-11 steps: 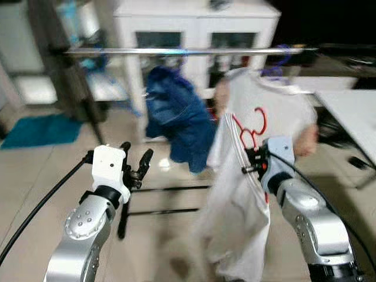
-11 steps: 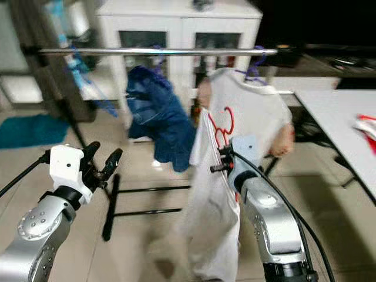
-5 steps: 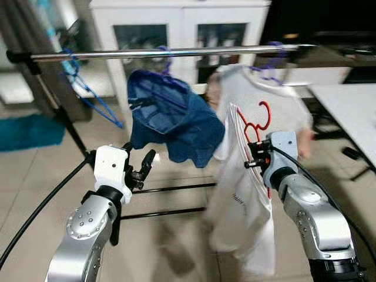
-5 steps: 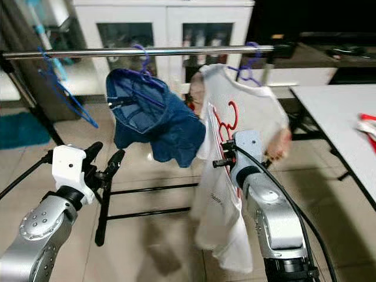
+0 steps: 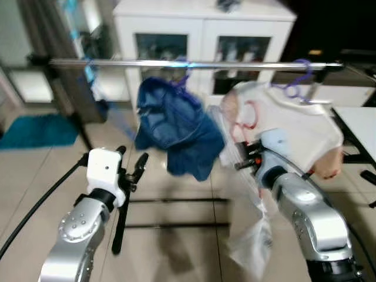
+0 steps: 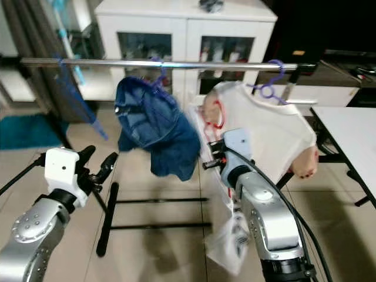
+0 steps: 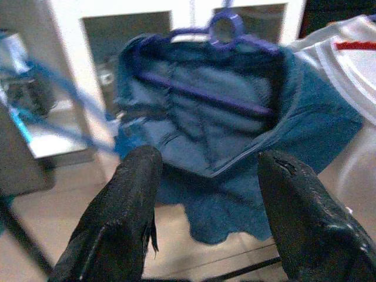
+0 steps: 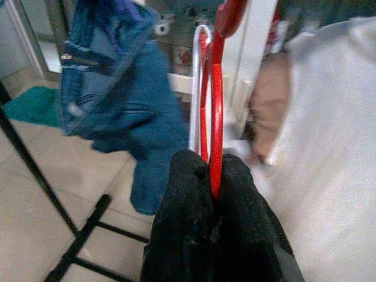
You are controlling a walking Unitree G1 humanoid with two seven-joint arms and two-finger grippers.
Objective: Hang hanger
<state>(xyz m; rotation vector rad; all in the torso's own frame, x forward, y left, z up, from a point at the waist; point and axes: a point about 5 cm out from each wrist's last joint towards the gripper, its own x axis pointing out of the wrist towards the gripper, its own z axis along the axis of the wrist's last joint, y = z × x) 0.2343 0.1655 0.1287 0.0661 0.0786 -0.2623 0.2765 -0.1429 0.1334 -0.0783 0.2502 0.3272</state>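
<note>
Red plastic stands clamped between the two black fingers of the right gripper (image 8: 212, 194): the red hanger (image 8: 212, 117), gripped on its neck with its hook pointing up and a pale garment (image 6: 232, 241) trailing below the arm. So the hanger is lifted and carried, but its hook is not yet on the rail (image 6: 164, 63); it sits below the bar, in the gap between the two garments already there. The left gripper (image 5: 130, 170) hovers at mid height, fingers spread and holding nothing. Beyond the grippers hang a blue denim garment (image 6: 154, 132) on a purple hanger and a white shirt (image 6: 267, 126) on another purple hanger (image 6: 271, 88). Farthest back stands a white cabinet (image 6: 182, 26). By the look of it, what remains is raising the hook over the rail, settling it there, and releasing.
</note>
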